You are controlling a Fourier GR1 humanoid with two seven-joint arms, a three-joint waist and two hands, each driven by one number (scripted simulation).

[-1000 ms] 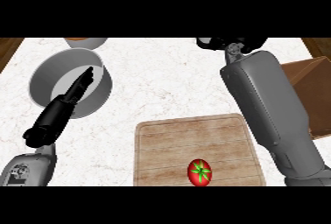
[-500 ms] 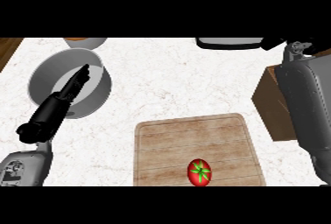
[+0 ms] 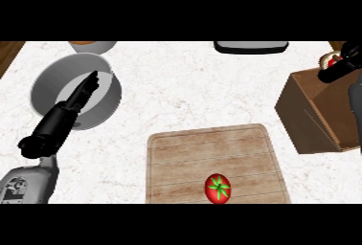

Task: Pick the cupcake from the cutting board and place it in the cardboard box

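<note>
Two hands: right hand (image 3: 341,69) pinches the cupcake (image 3: 327,58) over the cardboard box (image 3: 311,115), left hand (image 3: 75,100) held with fingers together.

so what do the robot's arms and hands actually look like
Both hands are black: the left hand has slim fingers on a black wrist; the right hand shows as a dark shape at the right edge. The left forearm and right forearm are grey shells, the left with dark recesses.
</note>
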